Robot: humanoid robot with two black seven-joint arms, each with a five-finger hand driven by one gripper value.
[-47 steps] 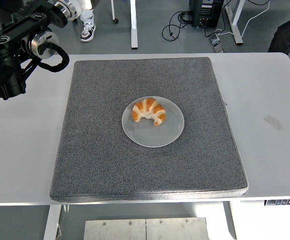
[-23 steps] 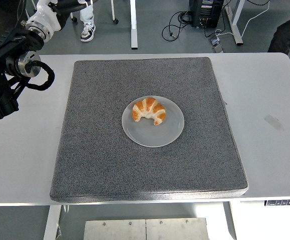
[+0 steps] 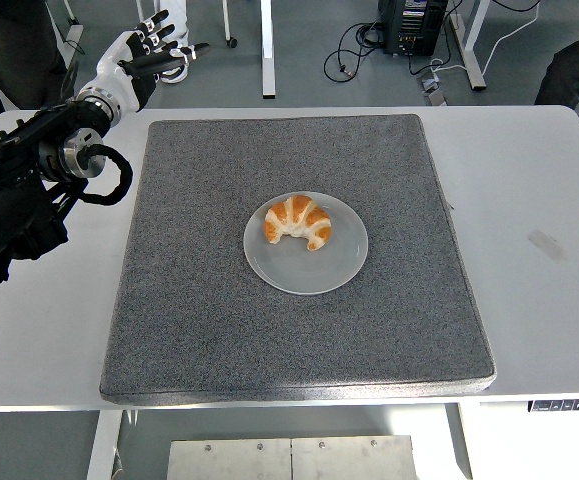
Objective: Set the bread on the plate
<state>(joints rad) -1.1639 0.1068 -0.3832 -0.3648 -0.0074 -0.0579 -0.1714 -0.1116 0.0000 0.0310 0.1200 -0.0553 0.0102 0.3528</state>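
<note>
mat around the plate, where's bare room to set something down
The grey mat is bare all round the plate holding the croissant. White table right of it too. Only the far-left corner is crowded, by the left hand.

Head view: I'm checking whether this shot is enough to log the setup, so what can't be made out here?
- Right hand: nowhere in the head view.
- Left arm: cut off by the left edge; only the left hand and forearm show.
- Underside of the croissant: hidden where it rests on the plate.
- Person at top right: cut off by the edge, only a dark patch shows.
</note>
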